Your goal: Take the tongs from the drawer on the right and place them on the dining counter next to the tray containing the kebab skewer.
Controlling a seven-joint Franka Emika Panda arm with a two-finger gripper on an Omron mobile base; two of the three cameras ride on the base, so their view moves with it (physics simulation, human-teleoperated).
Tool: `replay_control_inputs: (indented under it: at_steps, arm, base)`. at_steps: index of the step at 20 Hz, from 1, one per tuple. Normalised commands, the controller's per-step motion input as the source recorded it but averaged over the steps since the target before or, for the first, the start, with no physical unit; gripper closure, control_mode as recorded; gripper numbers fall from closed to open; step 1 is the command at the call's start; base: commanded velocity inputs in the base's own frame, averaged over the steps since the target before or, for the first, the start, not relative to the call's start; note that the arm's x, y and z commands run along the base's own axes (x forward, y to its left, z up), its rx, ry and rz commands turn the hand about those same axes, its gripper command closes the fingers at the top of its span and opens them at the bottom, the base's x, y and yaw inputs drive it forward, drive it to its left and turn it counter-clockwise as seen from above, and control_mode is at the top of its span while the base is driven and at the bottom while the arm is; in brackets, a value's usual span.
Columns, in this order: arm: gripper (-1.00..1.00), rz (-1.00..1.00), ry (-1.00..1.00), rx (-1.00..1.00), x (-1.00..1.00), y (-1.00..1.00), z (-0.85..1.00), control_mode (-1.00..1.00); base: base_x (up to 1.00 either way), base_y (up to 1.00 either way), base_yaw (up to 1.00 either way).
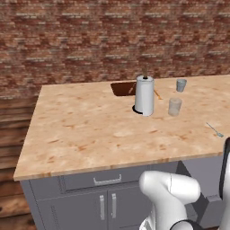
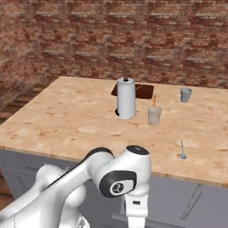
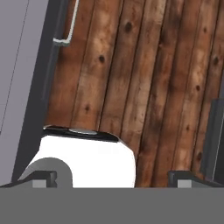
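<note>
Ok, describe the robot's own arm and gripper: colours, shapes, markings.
The arm is glossy white, made of rounded, bulbous links with dark joints; one joint carries a black round cap with a small white marking. The gripper ends in two small dark, blocky finger tips.

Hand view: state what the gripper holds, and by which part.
Nothing. The gripper is open, its dark fingertips wide apart, with brown wooden floor planks between them.

Rendered kitchen. Peach stone dining counter [image 1: 90, 130] on grey cabinets [image 1: 81, 200] fills mid-frame; brick wall [image 1: 90, 36] across top. Paper-towel roll [image 1: 144, 95] and cups [image 1: 174, 107] at centre.
</note>
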Motion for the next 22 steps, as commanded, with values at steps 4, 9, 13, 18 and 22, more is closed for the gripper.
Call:
replay_control_inputs:
  at_steps: [4,9,13,18,22]
  arm:
    - [-1.0,0.0,-0.03,0.01,0.0,0.0,-0.57,-1.0]
    - [-1.0,0.0,-0.16,0.07,0.0,0.0,-0.47,-1.0]
    - [-1.0,0.0,-0.06,0.1,0.18,-0.18,-0.02,-1.0]
    - [-1.0,0.02,-0.04,0.06,0.29,-0.12,0.0,-1.0]
    - [-1.0,0.03,0.0,0.02,0.4,-0.05,0.0,-1.0]
  base:
    - [0.0,0.0,0.0]
    - [0.0,0.0,0.0]
    - [0.0,0.0,0.0]
    - [0.0,0.0,0.0]
    - [0.0,0.0,0.0]
